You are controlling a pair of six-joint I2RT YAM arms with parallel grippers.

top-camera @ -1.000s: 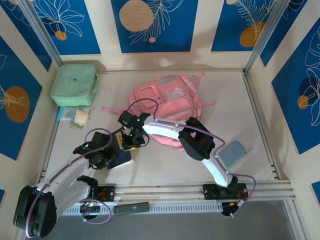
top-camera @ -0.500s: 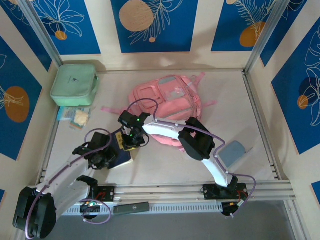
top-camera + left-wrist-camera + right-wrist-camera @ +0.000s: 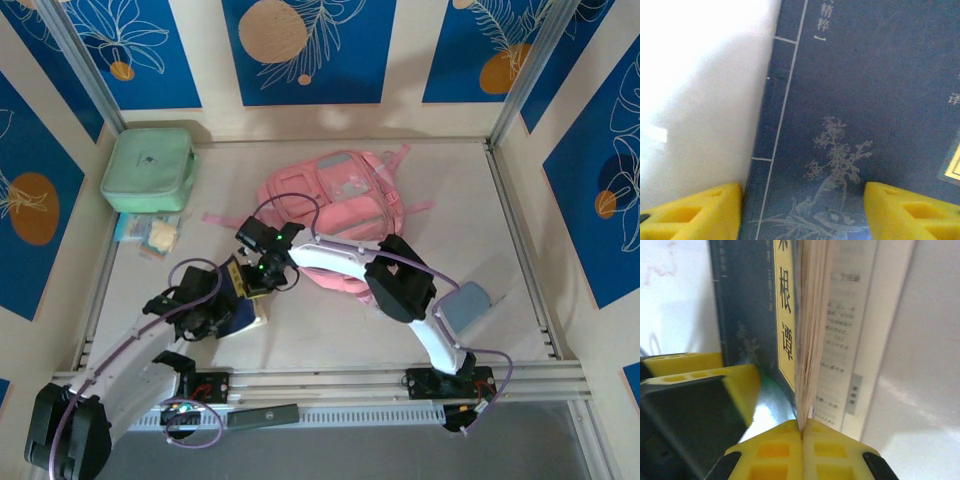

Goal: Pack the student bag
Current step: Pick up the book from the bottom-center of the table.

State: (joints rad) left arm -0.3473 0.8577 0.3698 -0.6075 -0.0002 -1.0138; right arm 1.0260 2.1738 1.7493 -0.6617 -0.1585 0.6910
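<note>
Navy book [image 3: 850, 90] with pale plant drawing, pink student bag [image 3: 345, 185]

L arm [image 3: 120, 360] stretches fwd low from its base, wrist tipped down. L gripper [image 3: 213, 312] [image 3: 801, 212] has jaws spread wide. R arm [image 3: 340, 257] angles across to the left, elbow up. R gripper [image 3: 252, 281] [image 3: 802, 436] is pinched tight, fingertips touching, just beside the L one.

From where I stand I count one pink student bag [image 3: 335, 200], one mint-green zipped case [image 3: 148, 168], one dark blue book [image 3: 850, 100] and one blue-grey flat pad [image 3: 466, 303] on the desk [image 3: 330, 340]. There are two yellow-fingered end effectors, the left end effector [image 3: 802, 200] and the right end effector [image 3: 802, 435]. The small flat items [image 3: 150, 235] beside the case overlap too much to count.
</note>
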